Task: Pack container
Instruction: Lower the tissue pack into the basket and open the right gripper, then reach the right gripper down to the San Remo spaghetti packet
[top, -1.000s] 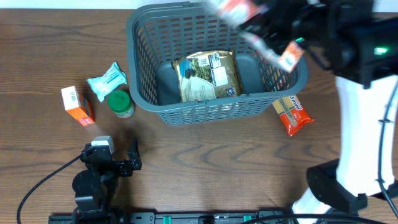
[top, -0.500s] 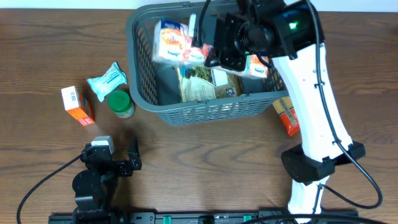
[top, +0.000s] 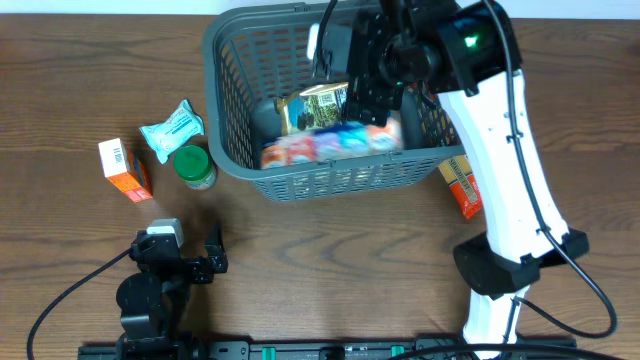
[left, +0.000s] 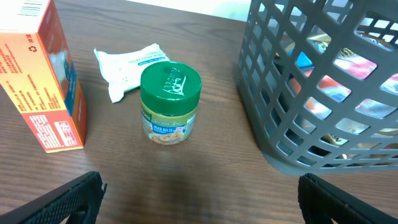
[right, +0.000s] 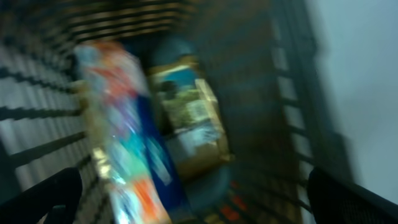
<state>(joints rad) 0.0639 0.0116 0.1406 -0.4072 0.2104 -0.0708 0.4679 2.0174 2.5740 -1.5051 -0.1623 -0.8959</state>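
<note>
Hovering with jaws apart, the right pincer (right: 198, 196) may leave the loose colourful packet (top: 330, 148) beneath it tilted against the container (top: 330, 182), wasting room.

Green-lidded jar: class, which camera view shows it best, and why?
Left wrist: the green-lidded jar stands upright, close and sharp, label visible. Overhead shows it small, mostly lid, left of the container. Right wrist, blurred, does not show it.

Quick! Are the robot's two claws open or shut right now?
Left gripper: open, holding nothing, facing the green-lidded jar.
Right gripper: open, holding nothing, over the container.
</note>
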